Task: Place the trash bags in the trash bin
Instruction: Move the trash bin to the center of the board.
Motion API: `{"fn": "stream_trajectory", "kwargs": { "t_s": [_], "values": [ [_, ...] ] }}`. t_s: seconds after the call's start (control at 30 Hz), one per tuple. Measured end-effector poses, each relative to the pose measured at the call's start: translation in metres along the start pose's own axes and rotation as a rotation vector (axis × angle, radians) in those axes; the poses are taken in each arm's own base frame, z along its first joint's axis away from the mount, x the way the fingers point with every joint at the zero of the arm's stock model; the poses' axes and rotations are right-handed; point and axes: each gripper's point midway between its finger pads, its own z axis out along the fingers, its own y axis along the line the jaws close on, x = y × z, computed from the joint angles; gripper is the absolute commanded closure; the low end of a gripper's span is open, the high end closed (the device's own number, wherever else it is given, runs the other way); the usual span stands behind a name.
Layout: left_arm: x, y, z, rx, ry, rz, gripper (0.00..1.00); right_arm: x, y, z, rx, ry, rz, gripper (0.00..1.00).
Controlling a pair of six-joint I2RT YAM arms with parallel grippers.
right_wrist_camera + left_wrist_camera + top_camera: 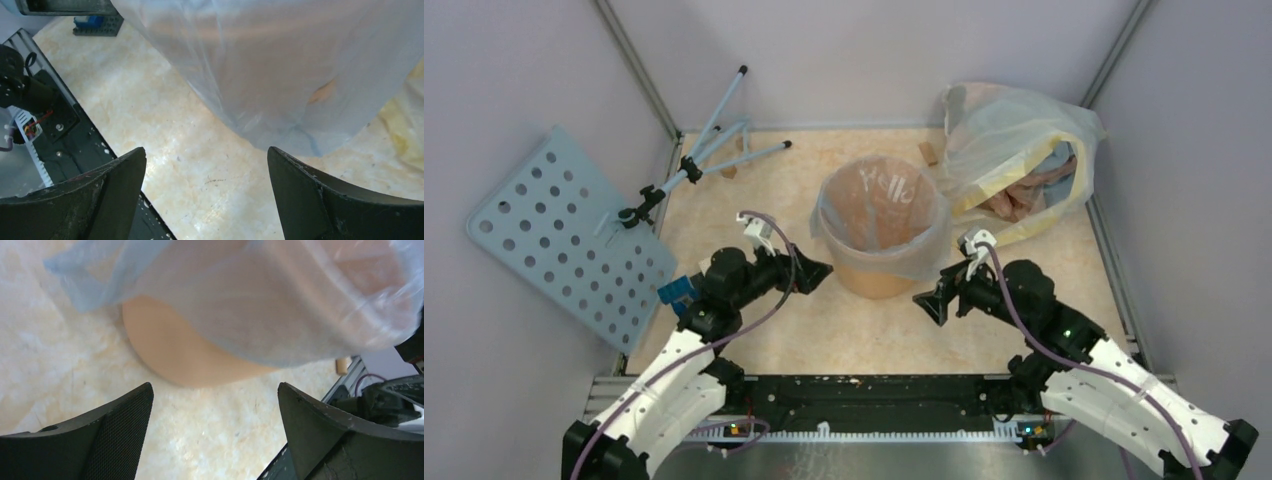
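Mid-table, a little toward the far edge, the orange bin (879, 275) stands upright with the grey-blue bag (881, 205) seated inside it. The bag's mouth is turned out over the rim and hangs down the outer wall. My left arm (674, 375) and right arm (1124, 385) flank the bin from the near side. My left jaws and right jaws are both spread wide with nothing between them, each close beside the bin. From the left wrist, the film covers the upper wall and bare orange shows below it. From the right wrist, the film drapes almost to the table (824, 335). At the far right corner a big clear sack (1024, 140) with yellow edges lies slumped, pinkish stuff inside. A small wood block (928, 153) sits near the far edge, between sack and bin. A tripod (719, 150) sits at the far left corner, and a perforated panel (559, 235) tilts beyond the left edge.
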Motion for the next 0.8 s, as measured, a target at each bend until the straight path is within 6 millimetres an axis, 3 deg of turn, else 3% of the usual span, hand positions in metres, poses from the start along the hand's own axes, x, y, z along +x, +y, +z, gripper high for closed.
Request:
{"fn": "stream_trajectory", "kwargs": {
  "t_s": [0.13,0.3,0.57,0.8],
  "values": [
    [0.040,0.011,-0.006,-0.004,0.046,-0.023,0.01,0.038,-0.006,0.016,-0.006,-0.005,0.049,0.09],
    [0.070,0.016,-0.005,0.018,0.072,-0.022,0.01,0.054,-0.021,0.033,0.047,-0.040,0.073,0.09],
    [0.082,0.033,0.020,0.009,0.070,0.020,0.01,0.044,-0.047,0.059,0.163,-0.162,0.071,0.09],
    [0.072,0.048,0.053,-0.025,0.037,0.052,0.01,0.048,-0.067,0.085,0.248,-0.150,0.007,0.09]
  ]
}}
